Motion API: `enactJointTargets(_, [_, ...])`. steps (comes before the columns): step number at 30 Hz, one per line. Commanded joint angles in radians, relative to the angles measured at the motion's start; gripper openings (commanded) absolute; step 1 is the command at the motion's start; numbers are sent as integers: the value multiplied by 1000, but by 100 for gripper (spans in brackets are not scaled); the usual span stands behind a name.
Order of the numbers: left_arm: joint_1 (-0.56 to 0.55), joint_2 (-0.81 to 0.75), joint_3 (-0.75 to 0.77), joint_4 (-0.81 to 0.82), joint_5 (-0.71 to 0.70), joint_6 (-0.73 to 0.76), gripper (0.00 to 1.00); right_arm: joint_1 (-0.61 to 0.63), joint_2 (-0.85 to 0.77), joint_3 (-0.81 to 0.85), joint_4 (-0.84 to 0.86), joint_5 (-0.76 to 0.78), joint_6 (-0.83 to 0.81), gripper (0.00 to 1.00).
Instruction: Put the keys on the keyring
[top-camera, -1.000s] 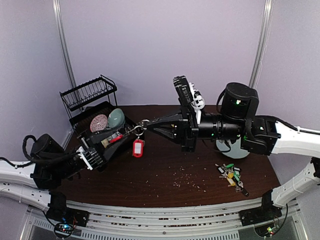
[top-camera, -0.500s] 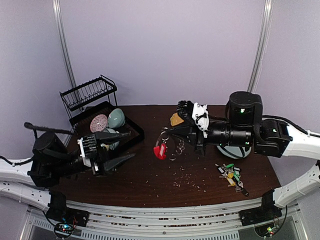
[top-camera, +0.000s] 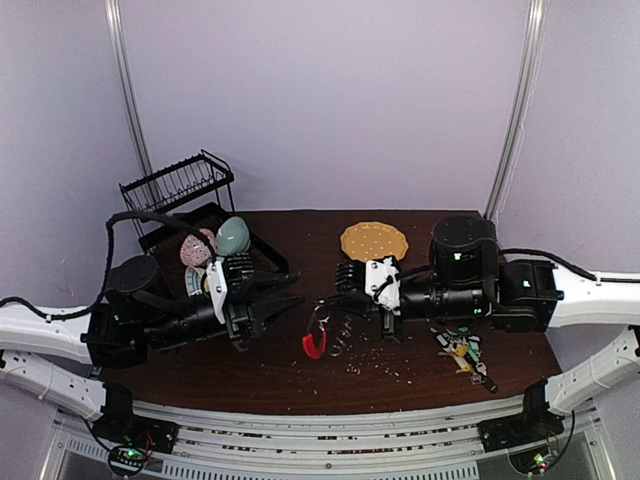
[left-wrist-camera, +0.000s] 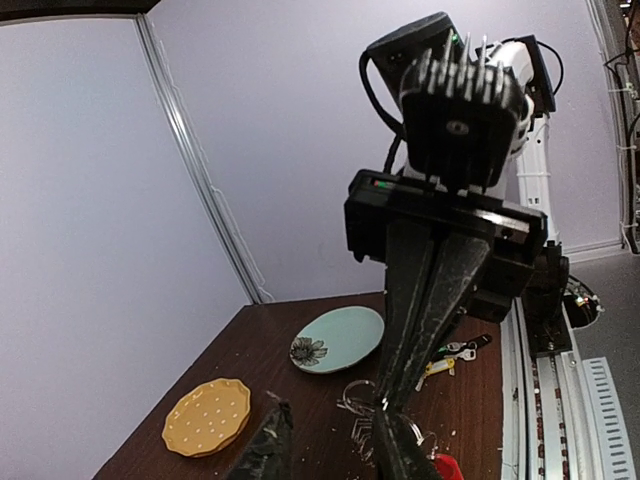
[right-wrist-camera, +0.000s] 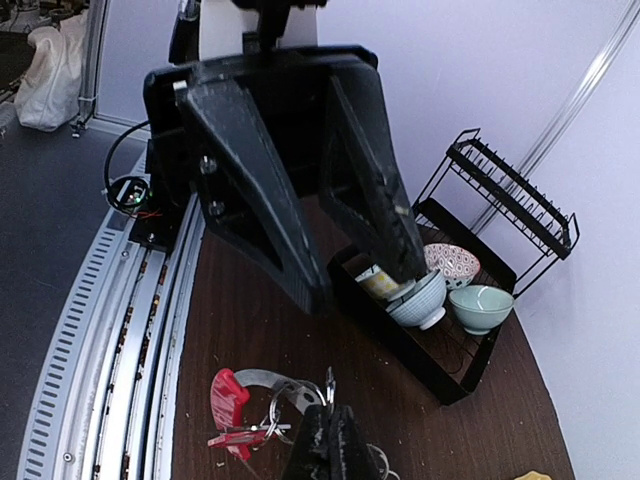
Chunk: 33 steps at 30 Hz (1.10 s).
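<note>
Right claw (top-camera: 328, 300) is clenched on a loop of the keyring (top-camera: 316, 343), whose red arc hangs above the bench (top-camera: 300, 385). Left claw (top-camera: 294, 293), released and empty, sits just left of the keyring. The keys (top-camera: 462, 350) lie well right of it, nearer the right arm.

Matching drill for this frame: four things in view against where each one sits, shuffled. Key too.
1. keyring
2. keys
3. yellow plate
4. dish rack

A. far left corner
B. near right, in a heap
C. far edge, middle
D. at the tip of the right gripper, jaws shut on it

Pairs: 1-D, 2-B, 3-C, 4-A
</note>
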Motion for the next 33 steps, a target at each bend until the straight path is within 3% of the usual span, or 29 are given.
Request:
enactJointTargets(1, [6, 27, 7, 54, 1, 3, 30, 10, -6, -10, 133, -61, 35, 0])
enactJointTargets(6, [6, 20, -46, 129, 46, 42, 31, 12, 0, -13, 156, -73, 63, 0])
enactJointTargets(17, [6, 44, -30, 122, 24, 46, 11, 11, 11, -4, 166, -89, 66, 0])
enactJointTargets(33, [4, 55, -22, 137, 83, 87, 0, 12, 13, -1, 150, -103, 64, 0])
